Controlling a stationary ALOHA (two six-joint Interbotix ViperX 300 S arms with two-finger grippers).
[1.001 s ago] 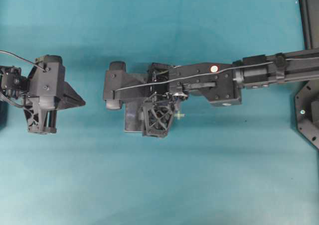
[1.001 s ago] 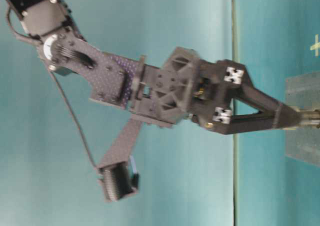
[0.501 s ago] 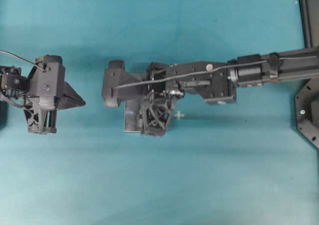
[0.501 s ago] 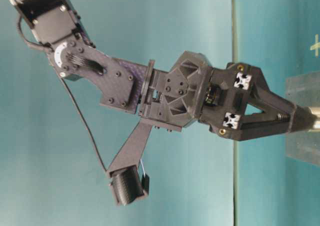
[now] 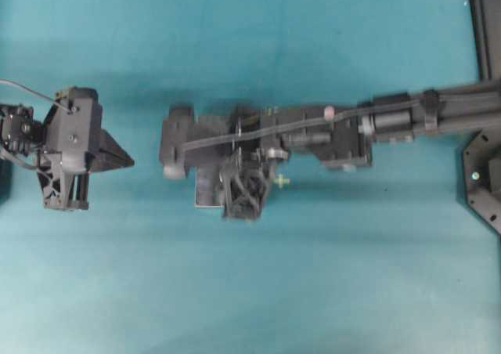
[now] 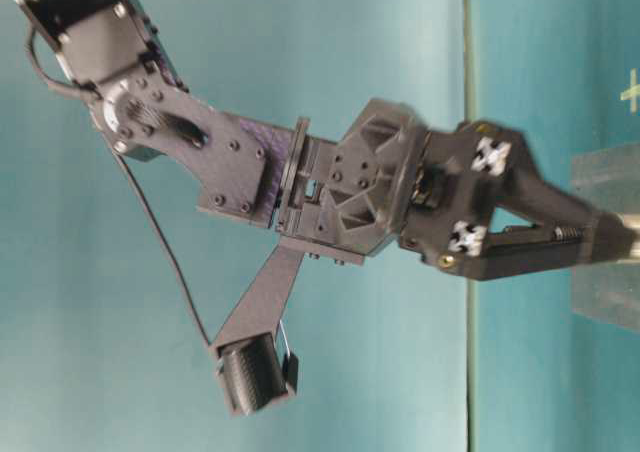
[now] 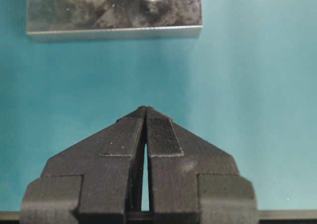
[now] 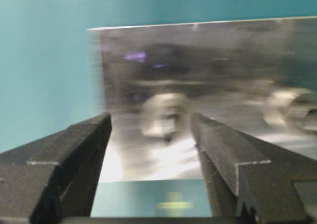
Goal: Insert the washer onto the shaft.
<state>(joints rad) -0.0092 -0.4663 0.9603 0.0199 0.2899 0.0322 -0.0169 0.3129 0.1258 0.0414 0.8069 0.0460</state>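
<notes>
The teal table (image 5: 250,291) lies under both my arms. On it rests a shiny rectangular metal block (image 8: 208,100), and my right pincer (image 8: 151,135) hangs over it with its black jaws spread wide, holding nothing. Between those jaws, blurred, I see the pale metal ring of the washer (image 8: 163,116) sitting on the block around the short shaft; I cannot tell how far down it sits. My left pincer (image 7: 145,130) hovers well apart from the block, jaws pressed together, empty.
</notes>
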